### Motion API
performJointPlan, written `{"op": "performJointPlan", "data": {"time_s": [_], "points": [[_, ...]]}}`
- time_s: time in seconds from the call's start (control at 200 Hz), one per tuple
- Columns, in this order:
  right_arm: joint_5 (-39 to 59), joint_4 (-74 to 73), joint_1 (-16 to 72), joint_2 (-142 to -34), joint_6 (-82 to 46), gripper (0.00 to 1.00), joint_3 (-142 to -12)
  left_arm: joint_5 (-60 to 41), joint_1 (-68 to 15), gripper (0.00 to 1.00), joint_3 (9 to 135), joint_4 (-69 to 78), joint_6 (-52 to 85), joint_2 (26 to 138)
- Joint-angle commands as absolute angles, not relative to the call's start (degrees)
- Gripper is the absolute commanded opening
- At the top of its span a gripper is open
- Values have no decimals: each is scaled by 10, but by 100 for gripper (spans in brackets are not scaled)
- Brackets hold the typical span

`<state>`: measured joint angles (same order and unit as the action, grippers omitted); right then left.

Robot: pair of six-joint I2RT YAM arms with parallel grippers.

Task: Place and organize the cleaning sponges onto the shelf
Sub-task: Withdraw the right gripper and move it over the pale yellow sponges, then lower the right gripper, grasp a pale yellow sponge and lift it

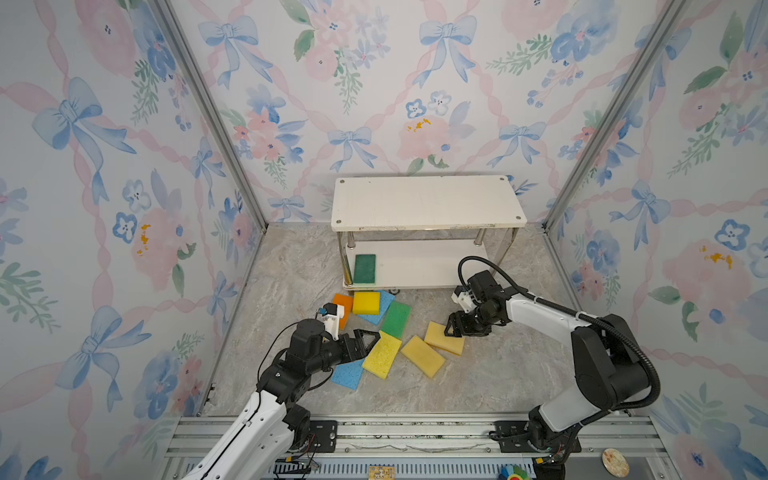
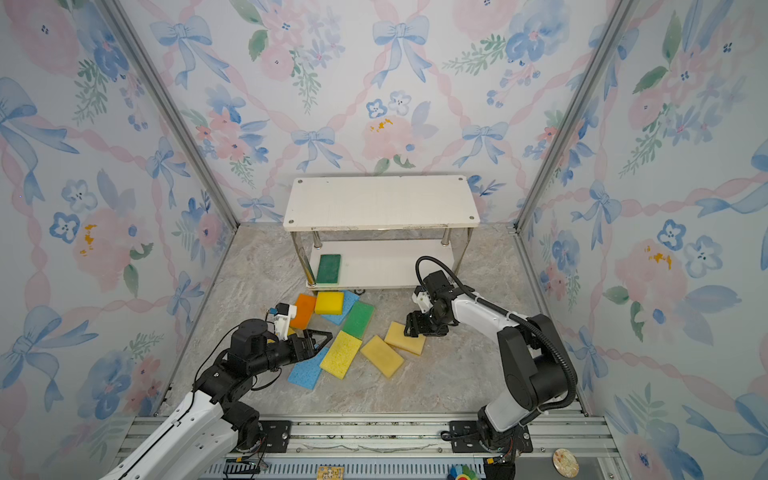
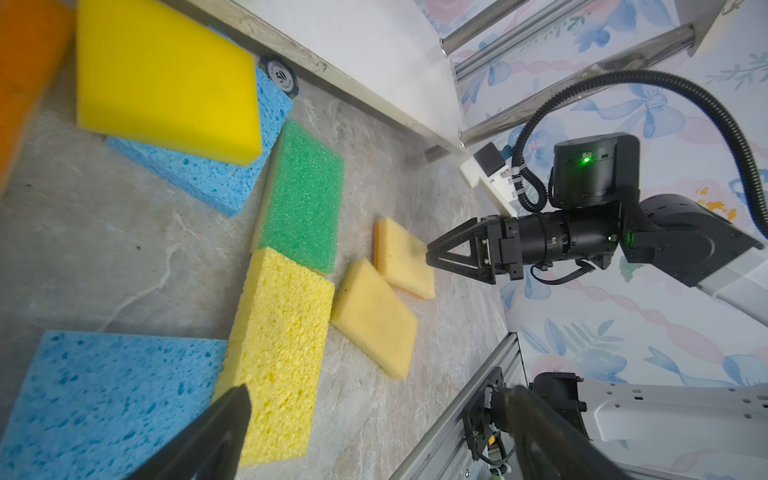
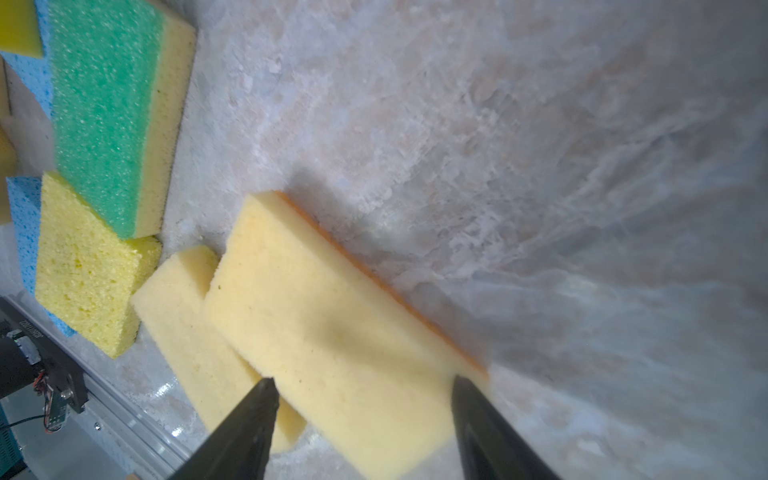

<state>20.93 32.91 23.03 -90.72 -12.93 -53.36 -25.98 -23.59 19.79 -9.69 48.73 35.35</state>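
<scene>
Beware dragging the adjoining tan sponge (image 4: 183,307) or dropping the pale sponge (image 4: 332,332), on the surface (image 1: 498,374) at 5 o'clock from the shelf (image 1: 428,203): right hand (image 4: 363,379) astride one soft end, pinch impossible to tell; left hand (image 1: 371,341) spread wide.

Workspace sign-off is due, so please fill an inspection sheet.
Surface: grey marbled tabletop, no spills seen.
Job's things: white two-tier chrome-legged shelf holds one dark green sponge on its lower board; nine loose sponges in front.
Clutter: round dark poker chip at the shelf's base.
Grippers: left gripper open by a yellow porous sponge; right gripper straddles a pale tan sponge, grip unclear.
Cables: black corrugated hose loops over the right arm.
Surroundings: floral-papered walls.
</scene>
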Motion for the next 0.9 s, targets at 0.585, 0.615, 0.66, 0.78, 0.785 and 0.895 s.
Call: {"op": "performJointPlan", "data": {"time_s": [0.585, 0.615, 0.66, 0.78, 0.785, 0.895], "points": [[232, 284, 221, -975, -129, 70, -585, -258, -240, 98, 182, -91, 518, 311], [232, 283, 220, -974, -128, 70, -580, -258, -239, 98, 180, -91, 519, 309], [235, 281, 220, -970, -127, 70, -569, -258, -240, 98, 181, -91, 520, 309], [242, 281, 219, -952, -130, 70, -532, -257, -240, 98, 183, -91, 518, 315], [242, 281, 219, -951, -130, 70, -531, -257, -239, 98, 183, -91, 518, 316], [249, 270, 222, -903, -147, 70, -487, -257, -240, 98, 187, -91, 514, 322]]}}
